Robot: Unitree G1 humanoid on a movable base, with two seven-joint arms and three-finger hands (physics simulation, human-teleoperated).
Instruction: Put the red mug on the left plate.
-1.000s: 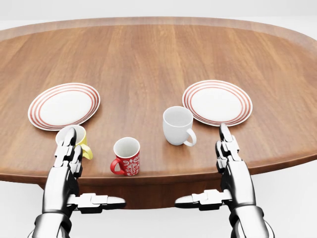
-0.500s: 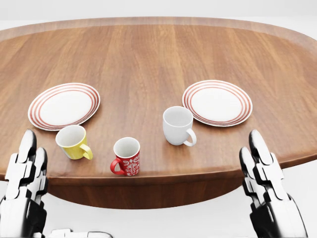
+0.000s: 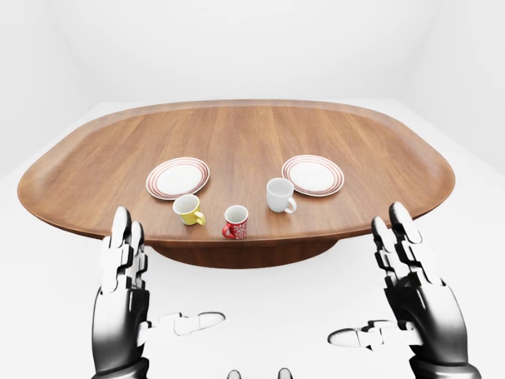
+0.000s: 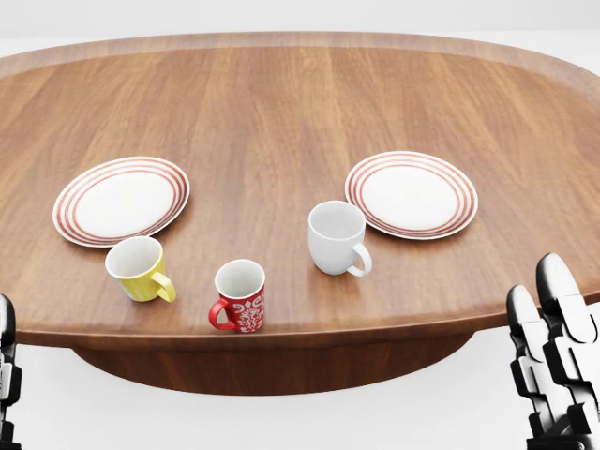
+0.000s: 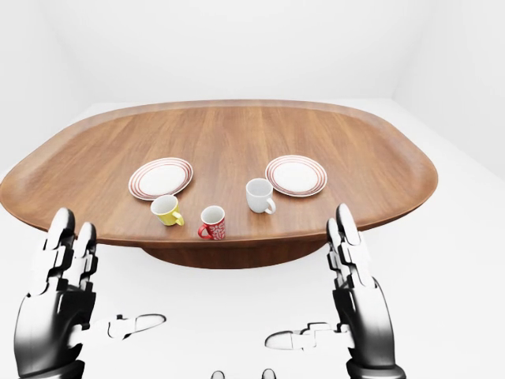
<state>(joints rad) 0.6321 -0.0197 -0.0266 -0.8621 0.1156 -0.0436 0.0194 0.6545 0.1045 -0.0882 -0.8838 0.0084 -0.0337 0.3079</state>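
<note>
Both robot hands dropped back off desk [image 4: 300, 103] edge, out toward view corners. Left robot hand [image 3: 122, 296] and right robot hand [image 3: 414, 288] spread, empty. Red mug [image 4: 240, 296] upright at near edge, between yellow mug [image 4: 139, 269] and white mug [image 4: 337, 237]; left plate [image 4: 120, 200] beyond, bare. Advice: approach mug from right with right robot hand, clear yellow mug, lift high before crossing.

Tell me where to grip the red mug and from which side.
Grip the red mug round its body from the head view's right: it stands upright, its handle points left, and the yellow mug crowds that side. The right robot hand, open, probably suits.
</note>
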